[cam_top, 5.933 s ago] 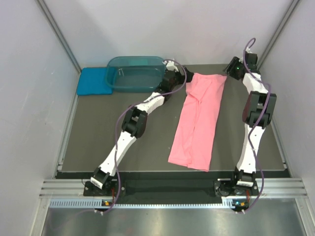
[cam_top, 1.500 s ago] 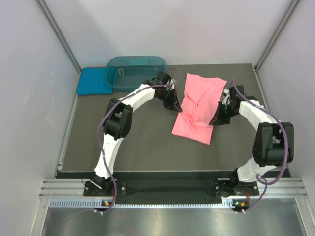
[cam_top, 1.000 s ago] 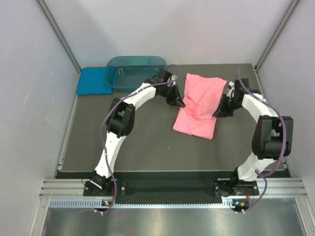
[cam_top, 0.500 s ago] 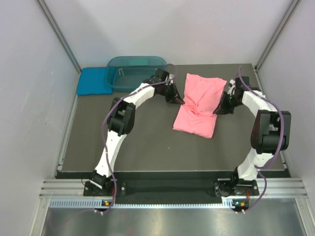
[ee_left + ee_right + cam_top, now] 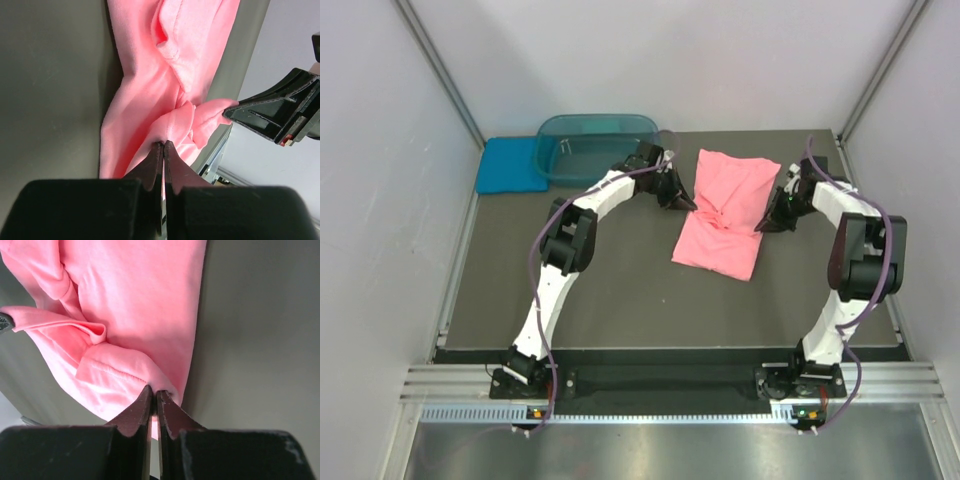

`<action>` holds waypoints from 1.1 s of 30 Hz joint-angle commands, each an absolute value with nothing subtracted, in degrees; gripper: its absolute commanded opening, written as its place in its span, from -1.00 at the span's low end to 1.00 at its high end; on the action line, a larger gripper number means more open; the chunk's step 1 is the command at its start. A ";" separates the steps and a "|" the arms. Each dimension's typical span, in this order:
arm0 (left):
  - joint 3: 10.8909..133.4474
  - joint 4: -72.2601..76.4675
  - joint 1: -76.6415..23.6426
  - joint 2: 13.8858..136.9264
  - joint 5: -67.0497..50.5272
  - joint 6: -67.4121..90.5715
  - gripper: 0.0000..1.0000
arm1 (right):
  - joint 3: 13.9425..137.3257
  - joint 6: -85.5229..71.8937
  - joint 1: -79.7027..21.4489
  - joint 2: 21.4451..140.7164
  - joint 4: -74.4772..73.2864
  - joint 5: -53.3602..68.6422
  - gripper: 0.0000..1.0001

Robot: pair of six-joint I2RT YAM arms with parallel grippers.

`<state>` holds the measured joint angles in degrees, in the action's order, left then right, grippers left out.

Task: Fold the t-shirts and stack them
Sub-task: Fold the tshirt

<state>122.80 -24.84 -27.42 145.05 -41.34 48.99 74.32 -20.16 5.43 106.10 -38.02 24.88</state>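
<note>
The salmon-pink t-shirt (image 5: 728,190) lies on the dark table at the back right, its near part doubled over the far part with a bunched crease across the middle. My left gripper (image 5: 688,205) is at the shirt's left edge. In the left wrist view the gripper (image 5: 163,145) is shut on a pinch of pink cloth (image 5: 150,100). My right gripper (image 5: 762,226) is at the right edge, and in the right wrist view the gripper (image 5: 154,390) is shut on the shirt's hemmed fold (image 5: 140,300). The teal-blue t-shirt (image 5: 510,165) lies folded at the back left corner.
A dark teal see-through tub (image 5: 598,147) stands at the back, between the blue shirt and the left arm's wrist. Grey walls close in on both sides and the back. The table's metal rail (image 5: 670,380) runs along the near edge by the arm bases.
Both grippers have drawn the pink shirt's held edge a little further towards the back. The fold has shifted slightly and the bunched crease now sits mid-shirt. Both stay shut.
</note>
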 commanded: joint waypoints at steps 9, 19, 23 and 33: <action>128.05 -28.38 -26.37 145.63 -38.15 45.89 -0.30 | 83.49 -22.94 7.12 111.44 -36.03 27.16 -0.64; 124.29 -41.22 -24.79 134.76 -28.31 30.07 0.26 | 89.72 -21.89 9.49 113.47 -39.45 21.91 -0.01; 110.97 -38.34 -24.87 127.46 -30.49 25.24 0.17 | 93.43 -17.85 6.51 110.67 -43.77 16.70 0.06; 92.20 -31.82 -27.15 118.57 -37.97 21.71 0.10 | 83.94 -22.14 -9.31 105.82 -39.29 13.89 -0.35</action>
<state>94.61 -35.18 -25.80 120.97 -35.16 24.80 85.47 -20.36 -6.85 107.22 -41.17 15.88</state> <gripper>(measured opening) 0.551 0.351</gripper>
